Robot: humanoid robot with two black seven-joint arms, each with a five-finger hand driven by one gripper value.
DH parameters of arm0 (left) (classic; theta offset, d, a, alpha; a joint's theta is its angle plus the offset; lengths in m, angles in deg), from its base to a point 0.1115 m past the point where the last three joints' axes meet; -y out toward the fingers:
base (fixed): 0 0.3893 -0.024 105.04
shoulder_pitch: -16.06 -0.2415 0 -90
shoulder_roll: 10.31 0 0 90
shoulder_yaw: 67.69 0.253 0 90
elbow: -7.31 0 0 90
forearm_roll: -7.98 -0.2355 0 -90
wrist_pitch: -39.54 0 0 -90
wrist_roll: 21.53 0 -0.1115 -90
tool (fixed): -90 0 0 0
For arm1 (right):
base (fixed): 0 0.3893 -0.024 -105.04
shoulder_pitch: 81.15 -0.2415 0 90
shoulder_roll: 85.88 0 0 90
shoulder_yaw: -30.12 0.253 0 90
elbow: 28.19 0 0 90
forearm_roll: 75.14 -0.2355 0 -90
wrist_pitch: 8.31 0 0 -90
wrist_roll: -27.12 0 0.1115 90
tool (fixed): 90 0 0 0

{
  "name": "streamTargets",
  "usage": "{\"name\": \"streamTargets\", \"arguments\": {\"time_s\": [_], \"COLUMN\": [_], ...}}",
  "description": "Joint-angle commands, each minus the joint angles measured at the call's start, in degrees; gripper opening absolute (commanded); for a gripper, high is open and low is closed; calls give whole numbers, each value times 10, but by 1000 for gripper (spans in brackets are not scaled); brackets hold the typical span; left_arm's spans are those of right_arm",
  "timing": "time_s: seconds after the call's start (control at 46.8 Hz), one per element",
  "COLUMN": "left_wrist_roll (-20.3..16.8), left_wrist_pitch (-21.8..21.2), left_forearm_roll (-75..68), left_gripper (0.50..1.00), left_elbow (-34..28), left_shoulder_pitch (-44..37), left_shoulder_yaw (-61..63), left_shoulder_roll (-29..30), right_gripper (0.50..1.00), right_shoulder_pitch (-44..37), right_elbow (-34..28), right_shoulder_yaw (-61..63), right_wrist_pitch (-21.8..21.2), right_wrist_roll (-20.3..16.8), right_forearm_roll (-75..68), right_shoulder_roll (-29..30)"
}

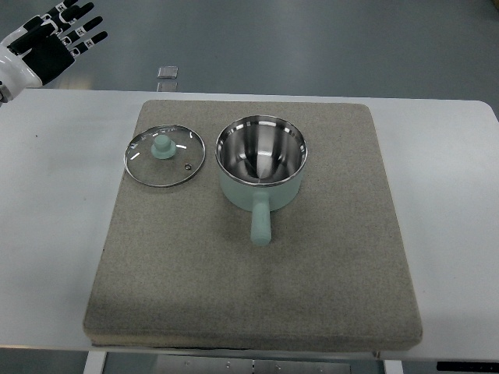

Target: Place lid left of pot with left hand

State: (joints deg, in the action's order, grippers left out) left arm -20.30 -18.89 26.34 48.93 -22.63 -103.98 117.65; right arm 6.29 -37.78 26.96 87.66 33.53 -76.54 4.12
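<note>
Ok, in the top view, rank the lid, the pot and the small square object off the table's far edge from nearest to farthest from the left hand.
1. Small square object: beyond the table's far edge, just right of the left hand.
2. Lid: on the mat's far-left part, lying flat.
3. Pot: mid-mat, right of the lid, farthest from the hand.

I see a white table (54,234) filling most of the top view, its far edge running straight across near the top. A square grey-brown felt mat (257,288) lies flat on it, roughly centred. Beyond the table lies a grey floor (312,39), and on it, just past the table's far edge, sits a small pale square object (168,72).
</note>
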Motion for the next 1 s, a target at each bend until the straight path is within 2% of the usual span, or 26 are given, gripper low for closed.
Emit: {"name": "streamTargets", "arguments": {"time_s": [0.0, 0.213, 0.683, 0.982], "left_wrist_roll": [3, 4, 4, 17], "left_wrist_pitch": [2, 27, 28, 27], "left_forearm_roll": [5, 3, 9, -1], "left_gripper": [996, 996, 996, 996], "left_elbow": [-2, -22, -22, -22], "left_shoulder_pitch": [-2, -2, -38, -43], "left_shoulder_yaw": [-1, -1, 0, 6], "left_shoulder_roll": [0, -7, -25, -46], "right_gripper": [921, 921, 921, 921], "right_shoulder_pitch": [0, 0, 0, 0], "right_elbow": [0, 0, 0, 0], "right_shoulder_yaw": [0, 0, 0, 0], "right_wrist_pitch": [0, 0, 0, 0], "right_wrist_roll": [-1, 0, 0, 0], "right_forearm_roll": [0, 0, 0, 0], "right_shoulder_roll": [0, 0, 0, 0]}}
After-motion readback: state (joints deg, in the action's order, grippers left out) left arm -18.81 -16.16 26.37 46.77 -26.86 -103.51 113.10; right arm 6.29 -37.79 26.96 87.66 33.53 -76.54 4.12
